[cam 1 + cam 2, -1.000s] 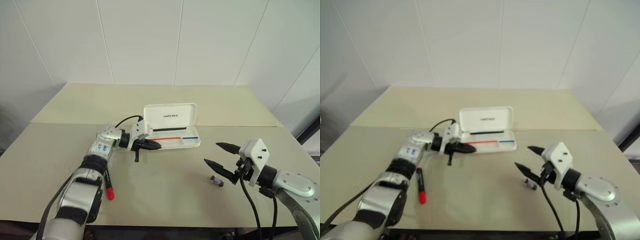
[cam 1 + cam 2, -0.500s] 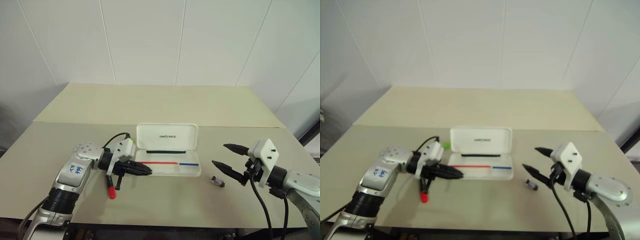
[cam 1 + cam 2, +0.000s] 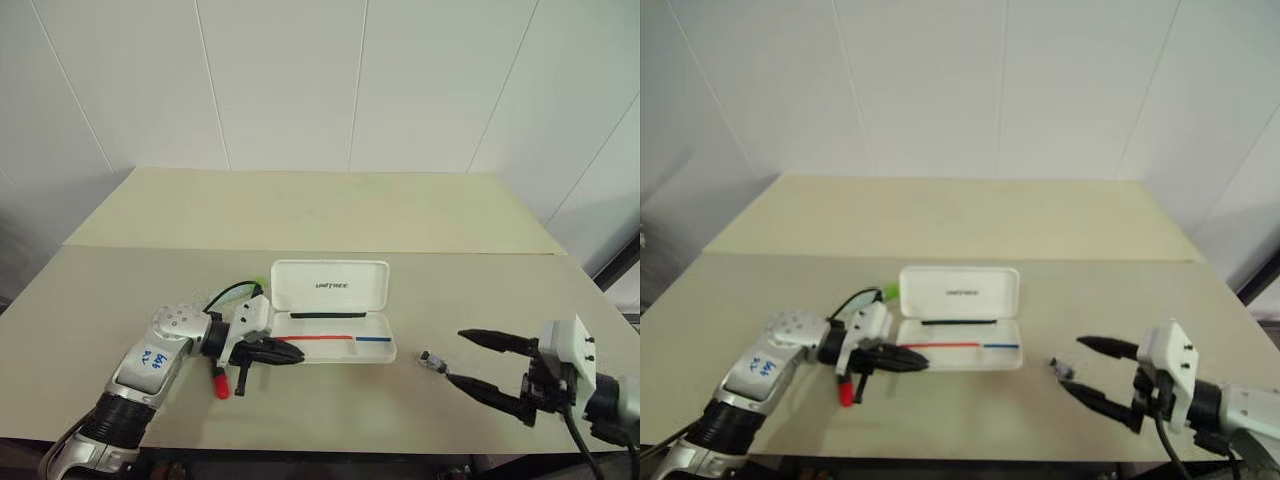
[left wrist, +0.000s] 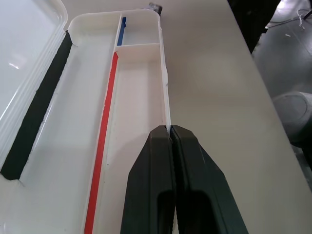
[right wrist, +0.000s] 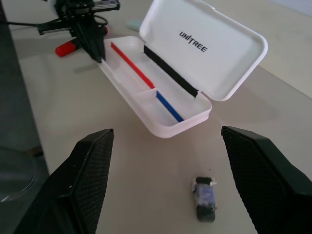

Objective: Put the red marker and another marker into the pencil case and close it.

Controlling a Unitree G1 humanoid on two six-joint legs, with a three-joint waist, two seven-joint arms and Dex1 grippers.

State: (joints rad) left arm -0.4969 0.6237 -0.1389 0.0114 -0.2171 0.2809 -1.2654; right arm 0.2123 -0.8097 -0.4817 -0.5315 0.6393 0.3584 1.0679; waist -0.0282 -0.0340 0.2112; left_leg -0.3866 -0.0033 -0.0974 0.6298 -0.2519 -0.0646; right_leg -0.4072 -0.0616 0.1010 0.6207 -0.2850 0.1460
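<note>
The white pencil case (image 3: 331, 287) lies open, lid raised, with red and blue stripes in its tray. My left gripper (image 3: 297, 351) is shut on the tray's front wall (image 4: 165, 92) near its left end. The rim runs in between the two fingertips (image 4: 158, 139). The red marker (image 3: 219, 381) lies on the table left of the case, partly under my left wrist. A light-green marker (image 3: 890, 292) peeks out behind the lid's left corner. My right gripper (image 3: 457, 357) stands open, right of the case and well above the table, with nothing between its fingers (image 5: 92, 180).
A small dark grey stub (image 3: 432, 361) lies on the beige table (image 3: 330, 215) just ahead of my right fingertips, between them and the case. A black cable loops over my left wrist. White walls close off the table's far side.
The case has slid toward the table's near edge along with my left gripper. My right gripper has drawn back to the right and sunk lower. The red marker and the stub lie where they were.
</note>
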